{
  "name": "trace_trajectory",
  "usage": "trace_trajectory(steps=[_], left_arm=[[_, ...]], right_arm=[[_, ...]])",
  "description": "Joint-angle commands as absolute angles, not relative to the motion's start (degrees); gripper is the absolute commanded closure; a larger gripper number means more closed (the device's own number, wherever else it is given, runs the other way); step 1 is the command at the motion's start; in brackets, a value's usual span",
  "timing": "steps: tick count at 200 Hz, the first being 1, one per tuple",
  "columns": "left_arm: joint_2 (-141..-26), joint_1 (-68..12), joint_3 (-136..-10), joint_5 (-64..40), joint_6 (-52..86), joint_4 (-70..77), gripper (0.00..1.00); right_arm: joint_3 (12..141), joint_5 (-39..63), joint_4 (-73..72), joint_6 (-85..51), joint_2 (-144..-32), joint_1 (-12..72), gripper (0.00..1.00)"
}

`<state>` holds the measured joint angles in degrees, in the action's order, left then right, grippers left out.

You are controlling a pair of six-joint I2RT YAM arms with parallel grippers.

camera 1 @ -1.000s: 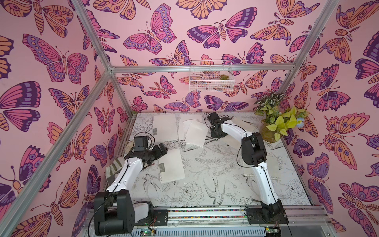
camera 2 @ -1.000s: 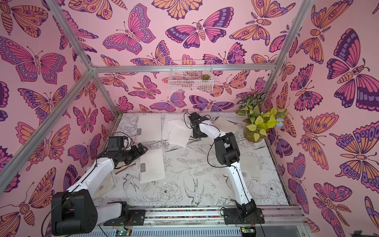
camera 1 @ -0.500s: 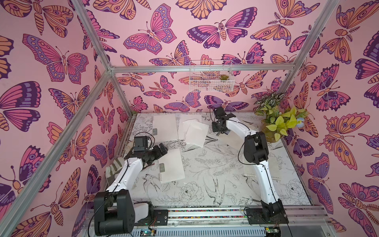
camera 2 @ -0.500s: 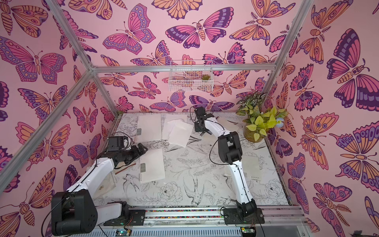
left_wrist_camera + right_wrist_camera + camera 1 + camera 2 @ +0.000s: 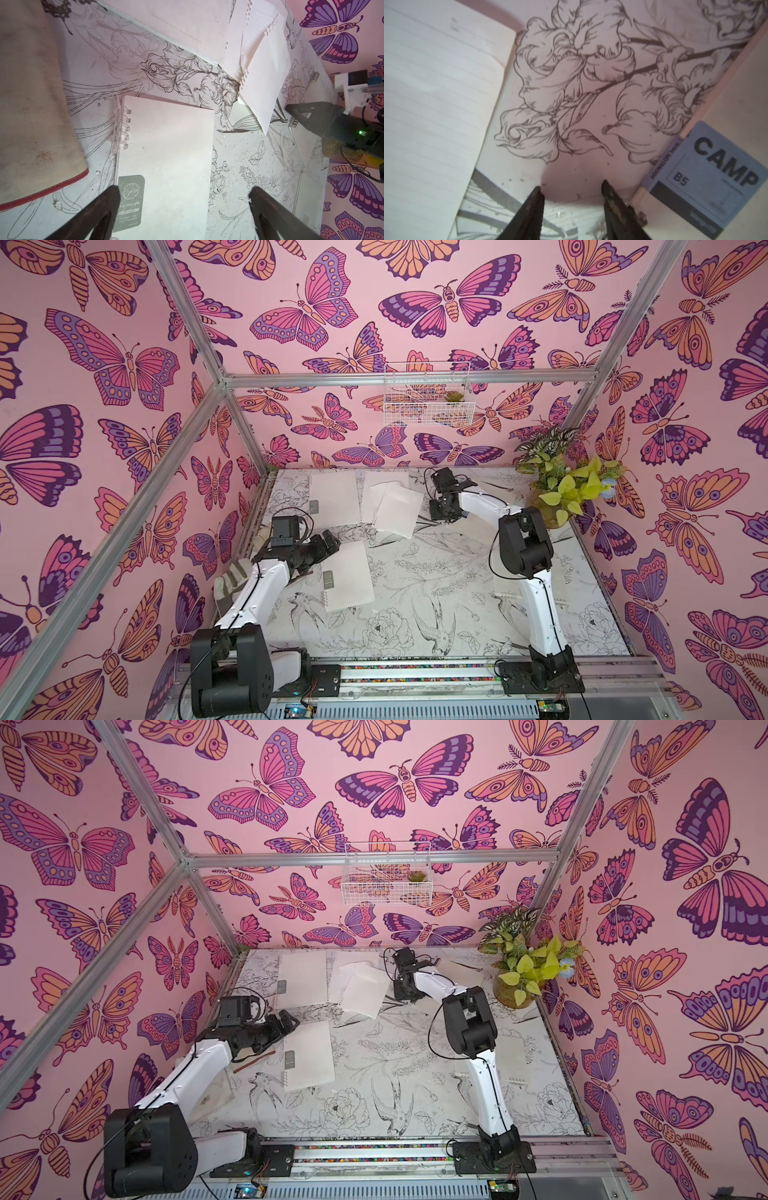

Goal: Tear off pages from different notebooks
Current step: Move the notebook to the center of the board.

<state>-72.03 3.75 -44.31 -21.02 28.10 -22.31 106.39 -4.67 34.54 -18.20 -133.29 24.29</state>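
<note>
Hovering over a green-labelled notebook (image 5: pixel 166 145), the left hand (image 5: pixel 184 190) gapes wide, empty. The right hand (image 5: pixel 571 186), half spread, holds nothing, between a lined page (image 5: pixel 436 104) and the CAMP notebook (image 5: pixel 737 93).

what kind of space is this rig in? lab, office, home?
Probably a staged robot data-collection cell, not a real room: butterfly-print walls on an aluminium frame, left arm and right arm bolted to a front rail, and a floral-print table with a notebook and loose pages.
</note>
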Motion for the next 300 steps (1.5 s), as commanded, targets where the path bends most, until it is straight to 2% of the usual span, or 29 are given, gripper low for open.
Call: trace_trajectory(steps=[1, 35, 80, 102, 119, 156, 193, 216, 274, 290, 300], left_arm=[[-72.1, 4.1, -44.1, -20.8, 27.7, -22.2, 0.00], [-72.3, 4.1, -44.4, -21.3, 27.6, -22.2, 0.00], [-75.0, 4.1, -44.5, -21.0, 27.6, -22.1, 0.00], [-75.1, 4.1, -44.5, -21.2, 27.6, -22.2, 0.00], [-74.8, 4.1, -44.3, -21.0, 27.6, -22.1, 0.00], [-74.0, 4.1, -44.4, -21.3, 27.9, -22.2, 0.00], [-71.9, 4.0, -44.4, -21.2, 29.3, -21.6, 0.00], [-70.1, 3.8, -43.9, -20.8, 30.0, -21.2, 0.00], [-68.5, 1.7, -43.1, -19.9, 31.7, -19.4, 0.00], [-68.5, 0.6, -42.9, -19.3, 32.1, -18.2, 0.00], [-68.8, 0.1, -42.9, -19.4, 32.4, -17.7, 0.00]], right_arm=[[102.3, -3.8, 37.1, -20.2, -129.5, 26.2, 0.49], [101.1, -14.2, 37.2, -22.0, -125.3, 25.5, 0.49], [105.5, -23.0, 40.1, -22.2, -129.5, 25.4, 0.48], [109.4, -21.0, 42.5, -22.1, -133.8, 24.7, 0.48], [111.4, -18.8, 44.2, -22.1, -135.9, 24.6, 0.53], [109.3, -17.3, 44.8, -23.2, -135.8, 24.9, 0.59], [101.8, -14.4, 41.4, -24.5, -131.2, 26.1, 0.77], [97.3, -14.3, 41.2, -27.2, -128.5, 27.9, 0.85], [76.9, -9.0, 31.9, -38.6, -115.9, 37.7, 0.89], [73.7, -7.6, 28.6, -41.0, -113.9, 42.1, 0.87], [73.3, -7.2, 28.3, -41.5, -113.3, 44.1, 0.81]])
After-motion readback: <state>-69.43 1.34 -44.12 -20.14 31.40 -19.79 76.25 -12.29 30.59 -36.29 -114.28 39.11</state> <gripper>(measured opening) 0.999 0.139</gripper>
